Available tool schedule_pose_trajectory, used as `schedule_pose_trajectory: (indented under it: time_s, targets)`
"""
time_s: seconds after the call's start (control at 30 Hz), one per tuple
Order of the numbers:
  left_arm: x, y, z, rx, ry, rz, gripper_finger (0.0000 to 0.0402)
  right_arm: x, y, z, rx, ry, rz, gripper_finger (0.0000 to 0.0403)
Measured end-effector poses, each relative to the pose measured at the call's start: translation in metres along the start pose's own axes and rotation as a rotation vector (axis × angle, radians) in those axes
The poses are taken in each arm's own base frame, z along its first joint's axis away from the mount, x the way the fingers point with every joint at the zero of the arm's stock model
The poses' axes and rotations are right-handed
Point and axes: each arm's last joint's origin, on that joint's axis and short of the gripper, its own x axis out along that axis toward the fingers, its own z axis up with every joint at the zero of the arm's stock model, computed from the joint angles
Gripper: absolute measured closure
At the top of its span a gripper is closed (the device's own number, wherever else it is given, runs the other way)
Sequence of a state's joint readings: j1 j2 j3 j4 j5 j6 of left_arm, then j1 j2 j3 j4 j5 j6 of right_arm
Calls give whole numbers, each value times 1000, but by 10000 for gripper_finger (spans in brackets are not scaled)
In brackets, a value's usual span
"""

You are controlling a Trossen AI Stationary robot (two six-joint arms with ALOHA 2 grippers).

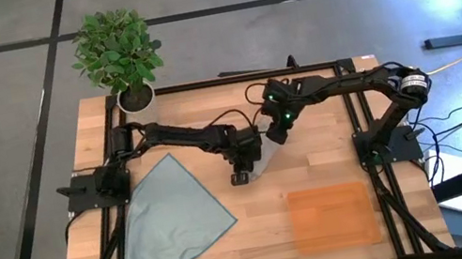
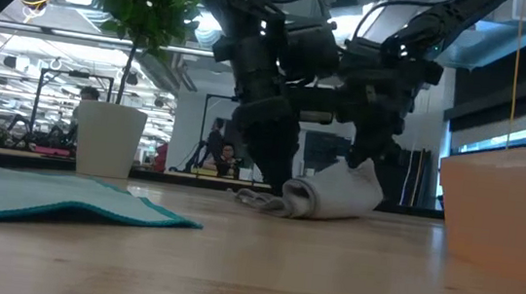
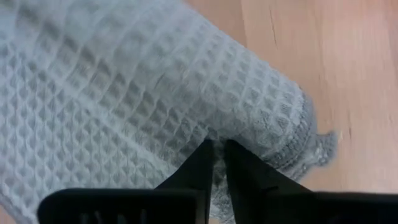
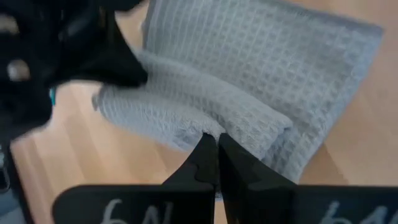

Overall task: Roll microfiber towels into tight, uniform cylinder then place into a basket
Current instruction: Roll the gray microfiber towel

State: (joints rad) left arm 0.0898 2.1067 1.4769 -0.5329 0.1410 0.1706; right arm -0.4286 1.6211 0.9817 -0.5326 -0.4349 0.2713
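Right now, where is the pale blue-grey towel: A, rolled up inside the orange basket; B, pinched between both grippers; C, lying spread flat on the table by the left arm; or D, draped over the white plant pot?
C: the blue-grey towel lies open and flat on the wood, near the left arm's base, while both grippers work the rolled grey towel mid-table.

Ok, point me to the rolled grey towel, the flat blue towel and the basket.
Rolled grey towel [image 2: 331,195]: low view, middle of the roll's side.
Flat blue towel [image 1: 171,221]: high view, centre of the spread cloth.
Basket [image 1: 330,217]: high view, middle of its orange-brown surface.
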Motion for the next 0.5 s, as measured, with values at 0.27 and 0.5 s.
schedule_pose_trajectory:
  time_s: [0.27, 0.5]
  targets:
    - [0, 0, 2, 3, -18, 3, 400, 6, -2, 9, -14, -78, -40, 398]
    - [0, 0, 2, 4, -23, 4, 401, 23, -9, 17, -30, -111, -47, 398]
